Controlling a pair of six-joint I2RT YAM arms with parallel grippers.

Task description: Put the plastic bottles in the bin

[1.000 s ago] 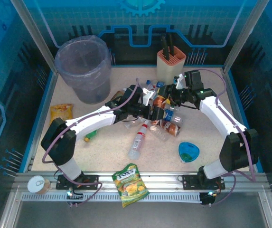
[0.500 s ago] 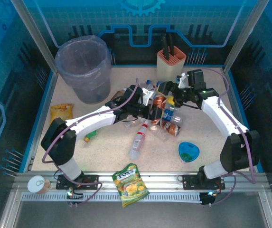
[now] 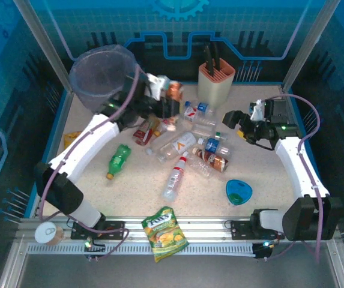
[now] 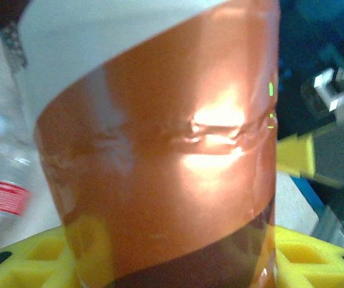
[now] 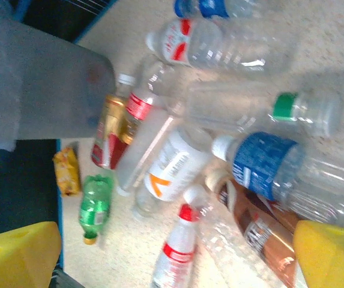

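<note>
The left jaws pinch a brown bottle (image 3: pixel 173 91) just right of the bin (image 3: pixel 99 84), near its rim; the opening lies to the left. The right jaws are spread, far right of the bin. The other bottles (image 3: pixel 178 144) lie on the tabletop between.

White shells cover the left arm (image 3: pixel 93 141) and right arm (image 3: pixel 298 162) between black joints; purple cables (image 3: pixel 319 156) run alongside. The right gripper (image 5: pixel 175 255) has blocky yellow fingers (image 5: pixel 18 255).

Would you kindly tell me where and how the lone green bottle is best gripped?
Probably across the mid-body of the green bottle, coming from above: it lies flat, cap pointing near-left, with bare table along both long sides for the fingers.
</note>
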